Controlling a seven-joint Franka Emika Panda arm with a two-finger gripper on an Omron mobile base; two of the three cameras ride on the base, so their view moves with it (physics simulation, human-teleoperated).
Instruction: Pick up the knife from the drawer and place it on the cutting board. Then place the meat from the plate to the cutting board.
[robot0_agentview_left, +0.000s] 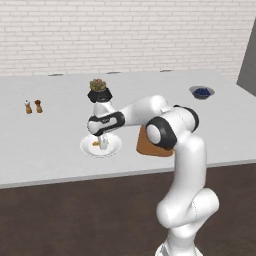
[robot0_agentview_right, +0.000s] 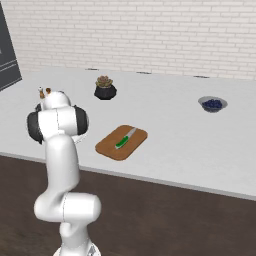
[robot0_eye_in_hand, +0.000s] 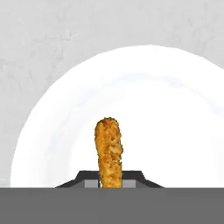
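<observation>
Orange-brown meat on white plate; green-handled, seemingly pale-bladed knife on brown cutting board.

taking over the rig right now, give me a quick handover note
Tool: down on the plate, fingers either side of the meat; whether they have closed on it cannot be told.
Knife: lying on the cutting board, so that step is done.
Meat: on the plate, which sits on the counter just left of the board.
Left: secure the grip on the meat, lift, carry it to the board beside the knife, release.
</observation>
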